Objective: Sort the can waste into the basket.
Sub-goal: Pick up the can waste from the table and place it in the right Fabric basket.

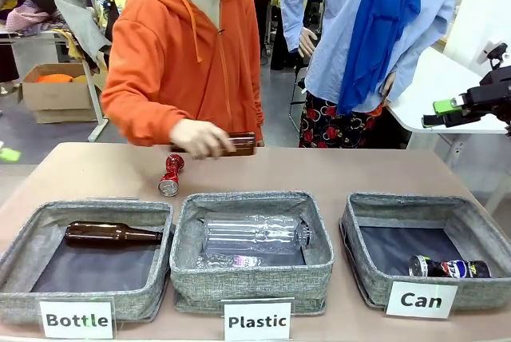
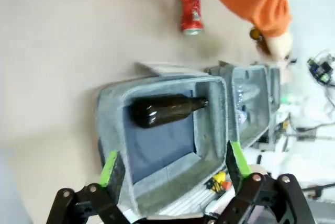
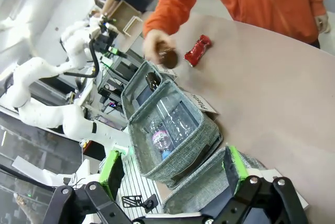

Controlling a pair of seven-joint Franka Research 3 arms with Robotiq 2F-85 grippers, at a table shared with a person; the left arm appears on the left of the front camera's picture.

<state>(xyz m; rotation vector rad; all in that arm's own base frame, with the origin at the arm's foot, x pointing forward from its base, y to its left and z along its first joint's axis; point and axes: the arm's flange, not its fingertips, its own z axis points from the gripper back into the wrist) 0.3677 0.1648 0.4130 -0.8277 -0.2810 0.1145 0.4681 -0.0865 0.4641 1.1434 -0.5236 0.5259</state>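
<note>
A crushed red can (image 1: 170, 174) lies on the table behind the bins; it also shows in the left wrist view (image 2: 189, 8) and the right wrist view (image 3: 198, 49). A dark crushed can (image 1: 449, 267) lies inside the grey basket labelled "Can" (image 1: 423, 202) at the right. My right gripper (image 1: 435, 114) hovers open and empty off the table's right side, well above the basket. Its open fingers (image 3: 172, 166) frame the bins from above. My left gripper (image 2: 174, 164) is open off to the left of the "Bottle" bin (image 2: 112, 130).
A person in an orange hoodie holds a brown bottle (image 1: 239, 144) on the table's far side, close to the red can. The "Bottle" bin (image 1: 24, 246) holds a brown bottle (image 1: 112, 234). The "Plastic" bin (image 1: 251, 282) holds clear bottles (image 1: 255, 234).
</note>
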